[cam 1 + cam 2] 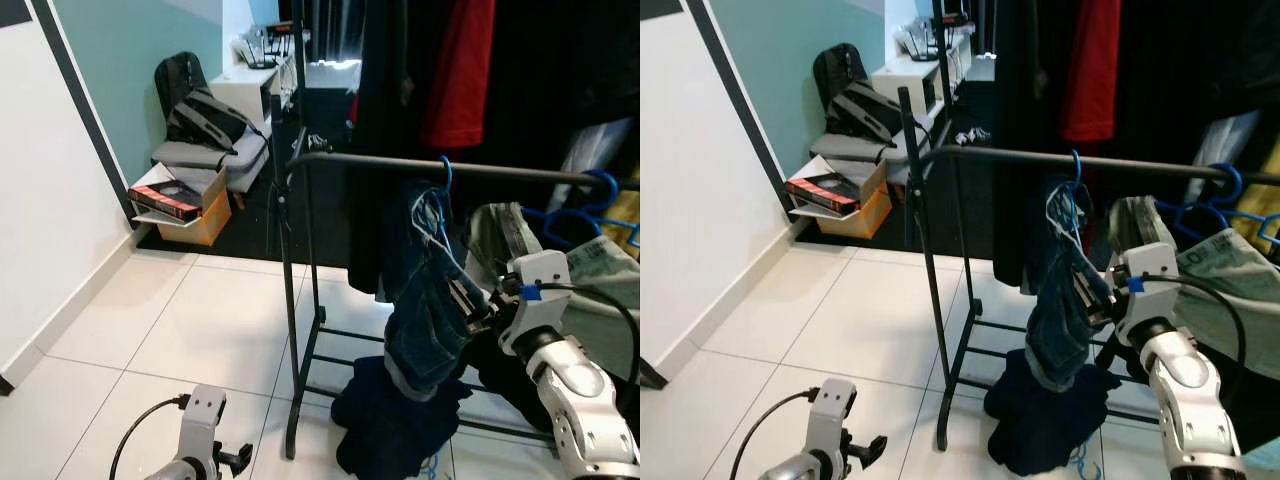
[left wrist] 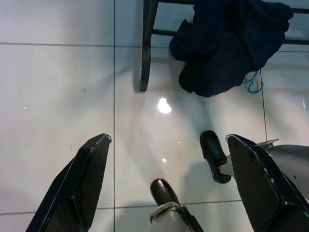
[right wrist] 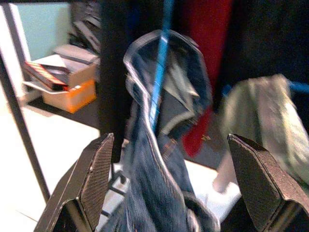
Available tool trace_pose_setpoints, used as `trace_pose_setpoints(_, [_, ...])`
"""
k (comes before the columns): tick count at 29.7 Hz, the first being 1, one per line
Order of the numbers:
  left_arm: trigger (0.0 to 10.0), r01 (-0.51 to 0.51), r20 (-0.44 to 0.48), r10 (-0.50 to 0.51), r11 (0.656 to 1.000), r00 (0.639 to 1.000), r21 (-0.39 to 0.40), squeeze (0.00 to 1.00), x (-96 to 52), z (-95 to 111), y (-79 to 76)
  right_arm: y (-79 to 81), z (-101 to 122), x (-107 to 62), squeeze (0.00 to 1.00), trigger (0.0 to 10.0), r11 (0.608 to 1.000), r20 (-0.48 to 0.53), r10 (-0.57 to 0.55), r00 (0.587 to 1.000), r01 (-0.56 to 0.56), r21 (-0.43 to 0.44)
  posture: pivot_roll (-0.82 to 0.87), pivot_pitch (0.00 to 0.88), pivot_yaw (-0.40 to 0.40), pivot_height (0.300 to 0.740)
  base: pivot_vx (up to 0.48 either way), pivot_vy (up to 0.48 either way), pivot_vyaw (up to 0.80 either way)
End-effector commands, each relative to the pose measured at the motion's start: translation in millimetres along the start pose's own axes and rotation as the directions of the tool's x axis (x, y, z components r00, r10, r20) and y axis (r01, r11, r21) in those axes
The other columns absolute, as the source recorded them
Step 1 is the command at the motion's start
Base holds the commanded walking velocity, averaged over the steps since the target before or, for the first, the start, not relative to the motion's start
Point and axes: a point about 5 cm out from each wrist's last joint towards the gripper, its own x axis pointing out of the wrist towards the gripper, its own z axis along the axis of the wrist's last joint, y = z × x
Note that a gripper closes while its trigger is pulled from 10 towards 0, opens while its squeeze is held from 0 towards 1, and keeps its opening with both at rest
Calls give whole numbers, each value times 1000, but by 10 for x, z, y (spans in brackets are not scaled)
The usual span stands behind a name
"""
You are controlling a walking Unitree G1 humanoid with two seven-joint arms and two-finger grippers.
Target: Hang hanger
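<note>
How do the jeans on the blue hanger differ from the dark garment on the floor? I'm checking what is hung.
The jeans hang from the rail on a blue hanger; the dark garment lies crumpled on the floor by the rack's foot. The jeans are faded blue denim, the garment darker navy. The open right gripper is at the jeans.

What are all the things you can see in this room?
Clothes rack: one, black metal, on the white tiled floor.
Blue hanger: one, hooked on the rack's top rail.
Jeans: one pair, dark blue denim, on that hanger.
Dark cloth heap: one, navy, on the floor at the rack's base.
Red garment: one, hanging behind the rack.
Other blue hangers: a few, further along the rail.
Backpack: one, grey-black, on a seat by the teal wall.
Cardboard box: one, orange-white, below it.
Right gripper: open, at the jeans.
Left gripper: open, low, above the floor.
</note>
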Motion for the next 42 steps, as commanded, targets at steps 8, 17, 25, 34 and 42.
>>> trace_pose_setpoints(8, [10000, -15, -31, 16, 1000, 999, 11, 0, -10, -16, 47, -130, -294, -72, 0, 10000, 992, -137, -127, 982, 128, -3, -158, 0, 44, 740, -289, 0, 0])
trace_pose_setpoints(17, [10000, 4, -27, -4, 1000, 1000, 24, 0, 94, 48, -183, -118, -813, -247, 0, 10000, 975, -363, -182, 914, 216, 53, -155, 0, 43, 740, -305, 0, 0])
trace_pose_setpoints(25, [10000, 9, -13, -9, 1000, 1000, 24, 0, 72, 44, -141, 94, -1290, -428, 0, 10000, 980, -572, -107, 813, 184, 79, -144, 0, 40, 740, -310, 0, 0])
trace_pose_setpoints(34, [10000, -21, -49, 22, 1000, 999, 17, 0, 23, -31, -36, 414, -1634, -540, 0, 10000, 986, -713, 4, 701, 118, 121, -117, 0, 28, 740, -346, 0, 0])
trace_pose_setpoints(42, [10000, -80, -91, 81, 997, 993, 17, 0, -128, -206, 199, 493, -1796, -647, 0, 10000, 988, -773, 49, 633, 82, 130, -103, 0, 27, 740, -365, 0, 0])
